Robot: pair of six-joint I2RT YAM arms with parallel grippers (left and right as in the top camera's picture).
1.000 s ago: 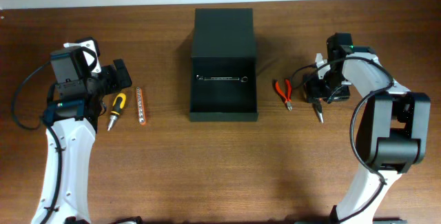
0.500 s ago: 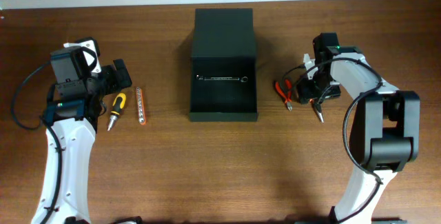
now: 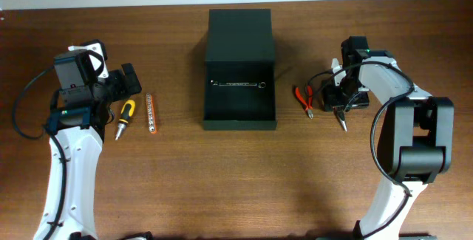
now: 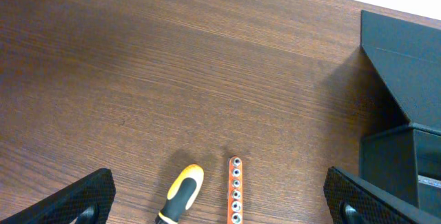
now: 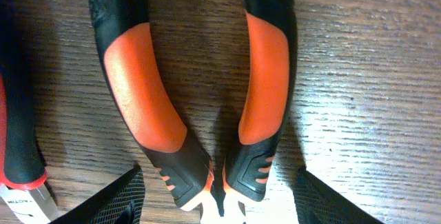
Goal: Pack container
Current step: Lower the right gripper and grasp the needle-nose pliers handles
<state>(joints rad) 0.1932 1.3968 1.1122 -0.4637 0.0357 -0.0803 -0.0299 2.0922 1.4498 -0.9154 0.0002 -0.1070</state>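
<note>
The container (image 3: 239, 114) is a black box at the table's middle, its lid laid open to the back, with a silver wrench (image 3: 238, 85) inside. My right gripper (image 3: 340, 105) is low over orange-and-black pliers (image 3: 343, 123). In the right wrist view it (image 5: 220, 207) stands open, a finger (image 5: 120, 200) on either side of the pliers (image 5: 265, 79) near their pivot, with small gaps. Red-handled pliers (image 3: 304, 100) lie just left. My left gripper (image 4: 220, 203) is open above a yellow screwdriver (image 4: 180, 193) and an orange bit holder (image 4: 235, 189).
The screwdriver (image 3: 124, 113) and bit holder (image 3: 151, 112) lie side by side left of the container. A red-handled tool (image 5: 17, 114) shows at the left edge of the right wrist view. The container's raised lid (image 4: 406, 58) stands to the right of the left gripper.
The right wrist swung left toward the red pliers, then came back slightly right over the orange pliers. The pliers and the left arm have not moved.
</note>
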